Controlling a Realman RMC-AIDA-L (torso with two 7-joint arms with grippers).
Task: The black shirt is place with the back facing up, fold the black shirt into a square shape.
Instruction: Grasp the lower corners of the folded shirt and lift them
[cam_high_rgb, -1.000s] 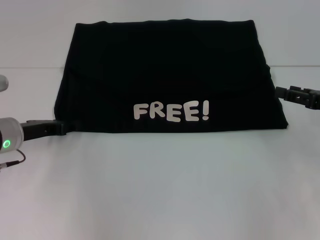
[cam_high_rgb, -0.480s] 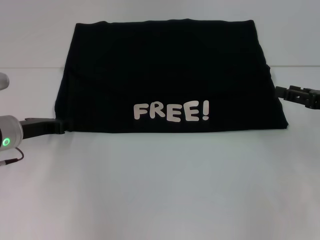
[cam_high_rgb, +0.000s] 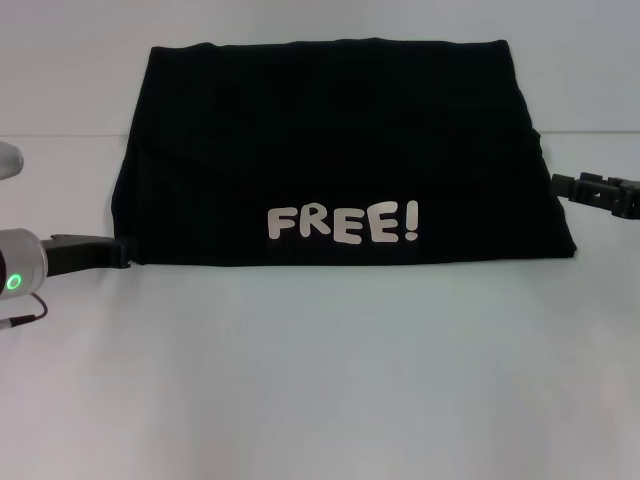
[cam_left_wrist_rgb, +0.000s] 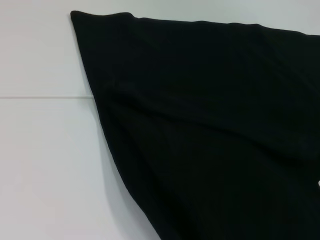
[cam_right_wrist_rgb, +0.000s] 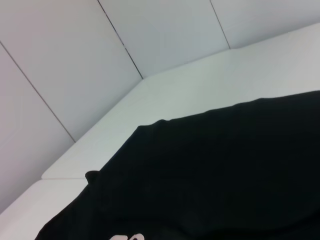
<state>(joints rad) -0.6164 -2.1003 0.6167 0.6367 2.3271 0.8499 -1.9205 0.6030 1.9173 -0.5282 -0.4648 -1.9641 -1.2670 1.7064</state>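
The black shirt lies folded into a wide flat shape in the middle of the white table. Cream "FREE!" lettering faces up near its front edge. My left gripper sits low on the table, its tip right at the shirt's front left corner. My right gripper hangs just off the shirt's right edge, apart from the cloth. The left wrist view shows the black shirt and its pointed corner lying flat. The right wrist view looks across the black shirt toward the wall.
White wall panels stand behind the table. A seam in the table top runs out from under the shirt's left side. Bare table stretches in front of the shirt.
My left gripper has closed almost fully, right at the shirt's front left corner. The right gripper and the shirt have stayed in place.
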